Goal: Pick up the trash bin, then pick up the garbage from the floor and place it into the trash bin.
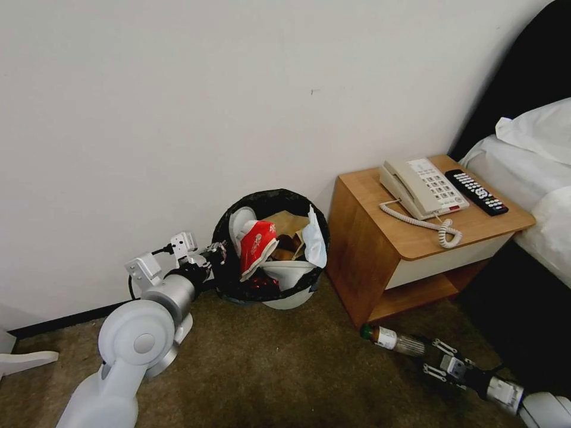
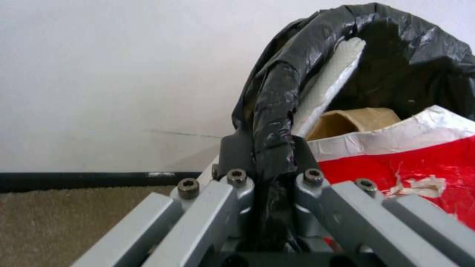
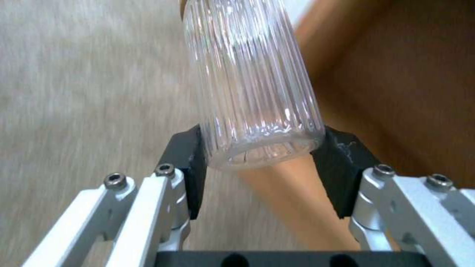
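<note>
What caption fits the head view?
Left gripper clamps trash bin rim; right gripper grips clear bottle beside nightstand.

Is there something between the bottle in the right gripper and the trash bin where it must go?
Only the front corner of the nightstand stands partly between the bottle, held by the right gripper, and the trash bin. The carpet between them is bare.

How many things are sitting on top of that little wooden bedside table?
2. A beige telephone lies across the middle of the bedside table, with its coiled cord trailing toward the front edge. A black remote control lies beside it, nearer the bed.
</note>
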